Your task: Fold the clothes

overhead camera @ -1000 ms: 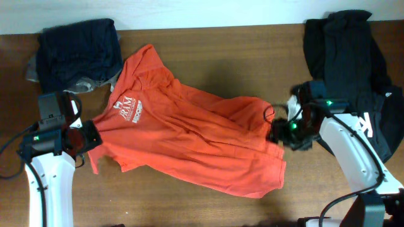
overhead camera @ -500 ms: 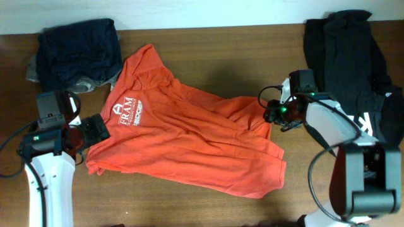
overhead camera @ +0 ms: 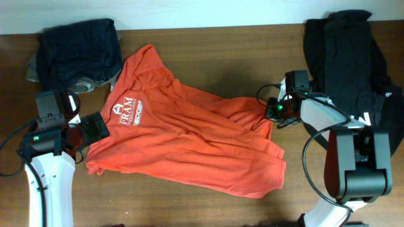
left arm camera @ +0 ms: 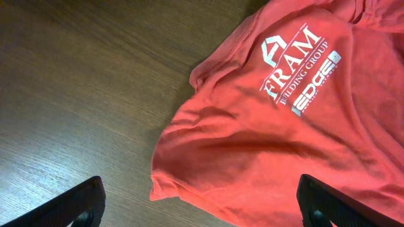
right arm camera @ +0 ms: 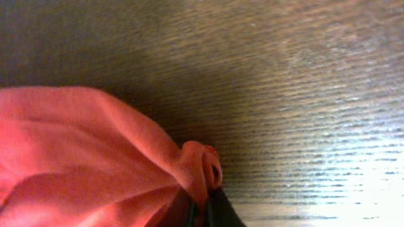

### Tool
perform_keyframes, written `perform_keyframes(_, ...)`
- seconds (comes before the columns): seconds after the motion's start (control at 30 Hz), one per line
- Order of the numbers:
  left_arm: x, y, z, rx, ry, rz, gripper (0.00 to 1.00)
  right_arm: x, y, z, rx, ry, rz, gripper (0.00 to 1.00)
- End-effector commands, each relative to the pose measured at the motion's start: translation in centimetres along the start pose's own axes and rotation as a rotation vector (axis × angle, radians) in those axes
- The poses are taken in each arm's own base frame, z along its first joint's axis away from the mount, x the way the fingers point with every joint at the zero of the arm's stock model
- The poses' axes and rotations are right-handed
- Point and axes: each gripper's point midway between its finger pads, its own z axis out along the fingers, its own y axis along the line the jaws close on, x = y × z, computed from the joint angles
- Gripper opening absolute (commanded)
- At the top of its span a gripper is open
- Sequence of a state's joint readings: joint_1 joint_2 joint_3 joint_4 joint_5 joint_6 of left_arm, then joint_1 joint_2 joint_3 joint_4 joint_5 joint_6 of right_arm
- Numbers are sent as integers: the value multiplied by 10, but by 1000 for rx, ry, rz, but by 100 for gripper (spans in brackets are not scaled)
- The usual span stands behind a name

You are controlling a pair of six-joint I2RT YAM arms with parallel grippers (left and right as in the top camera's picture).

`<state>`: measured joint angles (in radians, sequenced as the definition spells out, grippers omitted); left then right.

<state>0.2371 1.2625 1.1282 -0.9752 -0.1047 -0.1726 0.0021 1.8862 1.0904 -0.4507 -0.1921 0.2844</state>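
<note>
My right gripper (right arm camera: 203, 211) is pinched tight on a bunched edge of the red-orange short-sleeved T-shirt (overhead camera: 189, 142), which lies rumpled across the brown wooden table (overhead camera: 240, 50). My left gripper (left arm camera: 199, 189) hangs wide open over its lettered end. A dark navy clothes pile (overhead camera: 79, 47) sits at the far-left corner.

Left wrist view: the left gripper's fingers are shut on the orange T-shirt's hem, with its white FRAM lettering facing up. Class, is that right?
No. The left wrist view shows the left gripper with its fingers wide open over the orange T-shirt hem, holding nothing. The white FRAM lettering does face up.
</note>
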Motion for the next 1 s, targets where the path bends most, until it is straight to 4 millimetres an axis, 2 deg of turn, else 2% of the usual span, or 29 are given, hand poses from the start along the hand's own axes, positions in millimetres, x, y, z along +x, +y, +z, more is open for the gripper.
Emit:
perform_keyframes(0.0,-7,-1,-5,13,-22,1,96,-13,-5,0,24,-19,17,4)
perform_keyframes(0.13,-8,-2,-3,13,-19,1,96,-58,4,-27,7,-102,-38,4)
perform_keyframes(0.33,-5,-2,4,8,8,4,96,-135,27,-88,-8,-291,-125,4)
perform_keyframes(0.43,-4,-2,9,6,24,5,96,-156,34,-108,-1,-360,-140,4)
perform_keyframes(0.5,-3,-3,11,4,32,6,96,-162,35,-113,6,-381,-143,4)
perform_keyframes(0.67,-3,-3,14,3,37,7,96,-159,28,-112,43,-370,-134,4)
perform_keyframes(0.8,-14,-7,14,21,-5,2,92,-156,26,-110,50,-353,-132,4)
perform_keyframes(0.9,-34,-25,16,117,-73,10,91,-153,25,-109,51,-343,-131,4)
perform_keyframes(0.97,-51,-51,19,239,-133,78,90,-152,25,-109,53,-338,-130,4)
